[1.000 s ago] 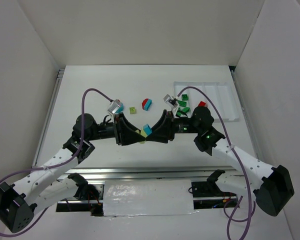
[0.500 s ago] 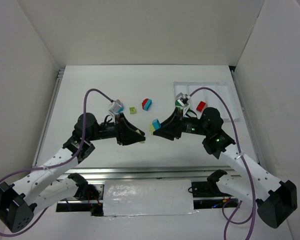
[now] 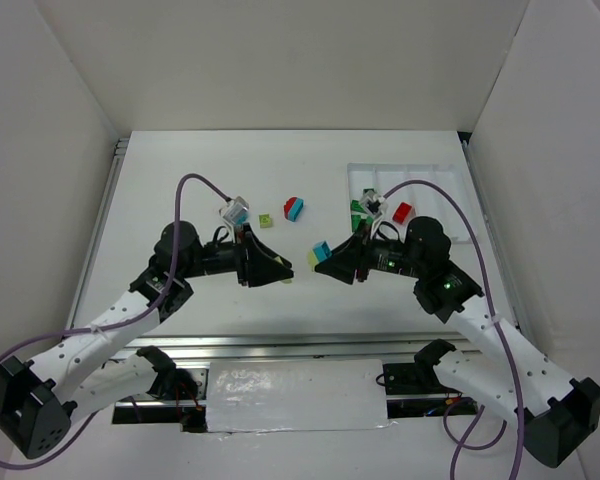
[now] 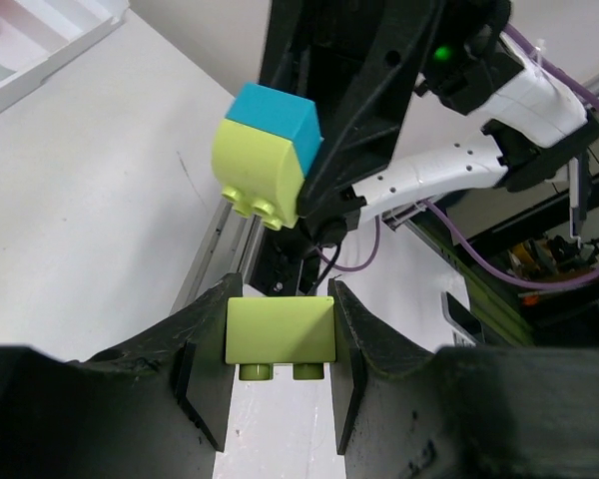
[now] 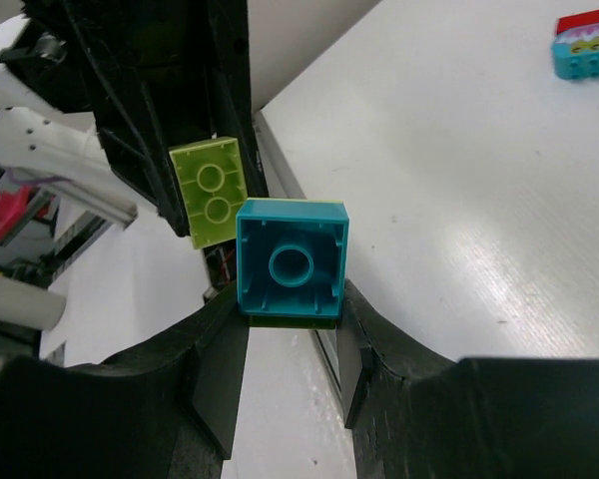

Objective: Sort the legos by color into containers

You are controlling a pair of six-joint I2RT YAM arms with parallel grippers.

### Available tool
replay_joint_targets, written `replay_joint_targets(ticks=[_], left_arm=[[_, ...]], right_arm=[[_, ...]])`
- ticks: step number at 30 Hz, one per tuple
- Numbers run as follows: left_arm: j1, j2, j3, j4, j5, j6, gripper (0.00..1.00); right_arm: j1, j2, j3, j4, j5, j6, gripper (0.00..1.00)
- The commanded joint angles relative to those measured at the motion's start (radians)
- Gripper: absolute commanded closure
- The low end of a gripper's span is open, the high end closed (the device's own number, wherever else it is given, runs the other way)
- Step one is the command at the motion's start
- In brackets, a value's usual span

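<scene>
Surface (image 3: pixel 180 190): white, walled on three sides. White tray (image 3: pixel 450 168) sits at its far right and has long narrow compartments.

Left arm (image 3: pixel 110 325) and right arm (image 3: pixel 495 335) both reach in toward centre. Their tips face each other, close but apart, raised off the surface.

Left jaws: pinching the held yellow-green brick (image 4: pixel 280 331), a single piece.

Right jaws: pinching the teal/yellow-green pair (image 5: pixel 292 261). The teal half's hollow underside faces the right wrist cam. The top view shows a gap between the two held items.

Loose on the surface beyond the jaws, near each other: red/teal pair (image 3: pixel 294 208) and loose yellow-green brick (image 3: pixel 266 220).

Red brick (image 3: pixel 404 211) lies in the tray; can't tell which compartment. Dark green bricks (image 3: pixel 357 210) sit at the tray's left edge, partly hidden by the right wrist; can't tell whether they're in or out.
</scene>
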Motion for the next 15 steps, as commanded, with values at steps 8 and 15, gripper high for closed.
replay_joint_targets(ticks=[8,15], left_arm=[[-0.047,0.149,0.211,-0.209,-0.278,0.154,1.00],[-0.093,0.713,0.602,-0.298,-0.416,0.254,1.00]], right_arm=[[-0.005,-0.167,0.142,-0.388,0.679,0.141,1.00],[-0.005,-0.262,0.323,-0.655,0.906,0.204,1.00]])
